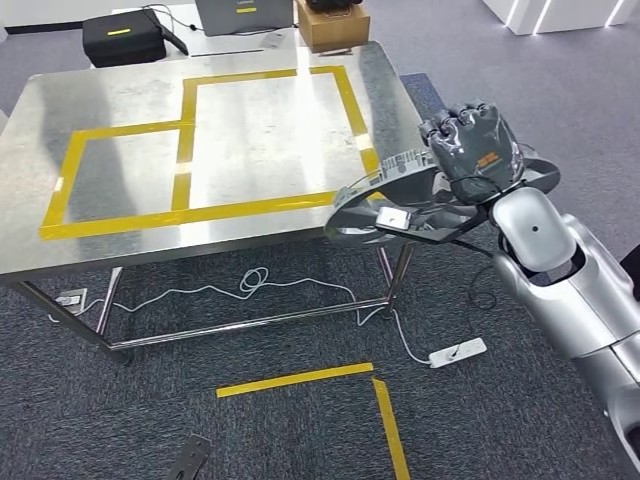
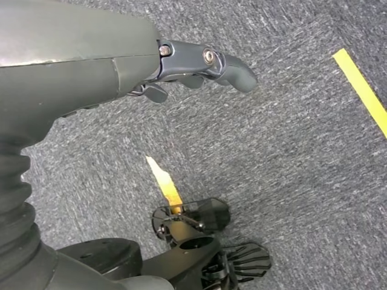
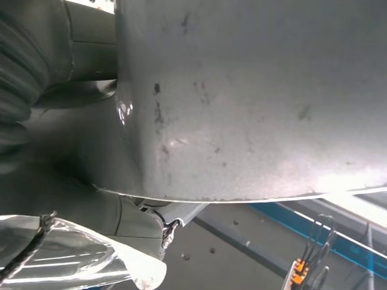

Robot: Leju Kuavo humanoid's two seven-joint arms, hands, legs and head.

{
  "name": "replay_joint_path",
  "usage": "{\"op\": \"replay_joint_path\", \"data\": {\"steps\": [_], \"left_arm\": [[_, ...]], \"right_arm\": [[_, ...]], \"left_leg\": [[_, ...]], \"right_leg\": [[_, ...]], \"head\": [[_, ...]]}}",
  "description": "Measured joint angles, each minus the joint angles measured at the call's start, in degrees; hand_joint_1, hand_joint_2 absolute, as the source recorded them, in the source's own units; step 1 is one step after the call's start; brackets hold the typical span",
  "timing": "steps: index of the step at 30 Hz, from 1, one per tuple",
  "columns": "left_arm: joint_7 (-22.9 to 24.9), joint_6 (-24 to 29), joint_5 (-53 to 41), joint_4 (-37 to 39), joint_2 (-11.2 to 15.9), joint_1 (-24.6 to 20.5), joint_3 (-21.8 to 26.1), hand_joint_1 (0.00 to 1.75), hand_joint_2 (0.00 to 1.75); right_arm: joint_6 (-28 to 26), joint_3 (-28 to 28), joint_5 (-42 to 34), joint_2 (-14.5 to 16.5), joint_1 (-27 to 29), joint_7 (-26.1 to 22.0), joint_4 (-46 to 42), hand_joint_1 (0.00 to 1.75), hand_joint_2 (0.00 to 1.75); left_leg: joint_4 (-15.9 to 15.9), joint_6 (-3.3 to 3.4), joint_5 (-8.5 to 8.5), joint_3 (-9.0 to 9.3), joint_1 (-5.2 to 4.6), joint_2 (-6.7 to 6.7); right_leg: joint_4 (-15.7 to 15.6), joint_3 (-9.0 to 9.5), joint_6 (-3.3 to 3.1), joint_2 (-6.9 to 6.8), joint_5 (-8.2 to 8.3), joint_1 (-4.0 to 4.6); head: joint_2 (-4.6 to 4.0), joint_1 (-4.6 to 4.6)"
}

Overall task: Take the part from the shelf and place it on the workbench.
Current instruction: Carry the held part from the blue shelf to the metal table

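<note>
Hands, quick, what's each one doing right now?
Left hand: open, holding nothing, hanging over the carpet.
Right hand: gripping the metal part at the workbench edge.

No text can be read. An orange label on the back of the right robot hand [image 1: 483,150] and a white tag on the part [image 1: 392,217] are too blurred.

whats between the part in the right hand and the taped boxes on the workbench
Bare steel in the head view: the part, held by the right hand, overlaps the workbench edge, and nothing lies between it and the yellow tape.
</note>
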Motion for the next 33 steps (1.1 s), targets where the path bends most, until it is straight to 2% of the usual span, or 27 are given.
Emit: {"op": "replay_joint_path", "data": {"steps": [9, 15, 23, 33], "left_arm": [[0.0, -0.6, -0.5, 0.0, 1.1, 0.1, -0.4, 0.0, 1.75], [0.2, -0.9, -1.0, 0.0, 1.6, 0.0, -0.8, 0.0, 1.75], [0.6, -1.5, -1.9, 0.0, 1.8, -0.6, -1.7, 0.0, 1.75], [1.5, -2.4, -3.2, 0.0, 1.8, -1.3, -3.1, 0.0, 1.75]], "right_arm": [[-0.2, 0.0, -2.7, 0.1, -4.6, -1.3, 5.5, 1.54, 1.75], [-1.4, 0.0, -2.5, 0.8, -5.1, -1.3, 7.9, 1.54, 1.75], [-1.6, 0.2, -1.0, 4.6, -5.2, -1.4, 10.0, 1.54, 1.75], [-1.2, 2.7, -0.3, 11.5, -5.2, -1.6, 11.6, 1.54, 1.75]], "left_leg": [[0.2, -0.05, 0.03, -0.1, 0.0, -0.01], [0.2, -0.06, 0.04, -0.22, 0.0, 0.0], [0.2, -0.14, 0.09, -0.34, 0.01, -0.01], [0.2, -0.21, 0.13, -0.45, 0.0, 0.03]], "right_leg": [[0.1, -0.19, 0.04, 0.0, 0.03, 0.01], [0.1, -0.2, 0.04, 0.02, 0.04, 0.0], [0.2, -0.43, 0.12, 0.01, 0.1, 0.0], [0.3, -0.62, 0.12, 0.07, 0.11, -0.01]], "head": [[0.0, -0.01], [0.0, 0.01], [0.0, -0.01], [0.0, -0.01]]}}
